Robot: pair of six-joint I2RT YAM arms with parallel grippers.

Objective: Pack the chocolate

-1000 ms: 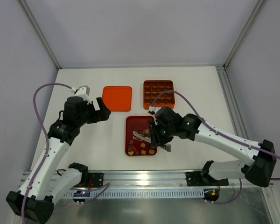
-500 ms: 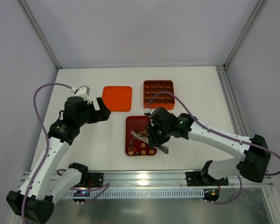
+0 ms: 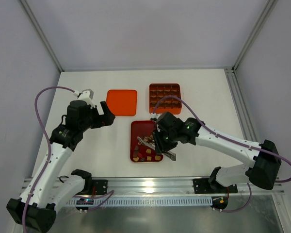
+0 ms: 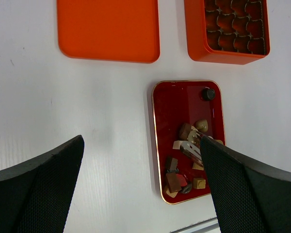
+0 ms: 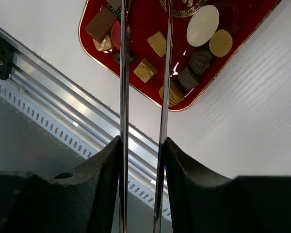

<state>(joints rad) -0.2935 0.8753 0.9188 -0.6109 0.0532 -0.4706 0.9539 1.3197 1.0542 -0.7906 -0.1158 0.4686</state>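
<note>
The chocolate (image 5: pixel 202 25) lies as several small dark brown, tan and cream pieces in the dark red tray (image 3: pixel 136 127). It also shows in the left wrist view (image 4: pixel 173 181). My right gripper (image 3: pixel 161 141) is shut on metal tongs (image 5: pixel 123 97), whose two blades stand apart and reach over the tray among the pieces. The tong tips (image 4: pixel 190 145) are near a brown piece (image 4: pixel 185 130); I cannot tell if they hold anything. My left gripper (image 3: pixel 106 115) is open and empty, hovering left of the tray.
An orange box with grid compartments (image 3: pixel 151 101) stands behind the tray, its cells dark brown inside. A flat orange lid (image 3: pixel 121 102) lies to its left. The metal rail (image 3: pixel 150 187) runs along the table's near edge.
My right gripper with the tongs has moved slightly down over the tray. The left arm has not moved.
</note>
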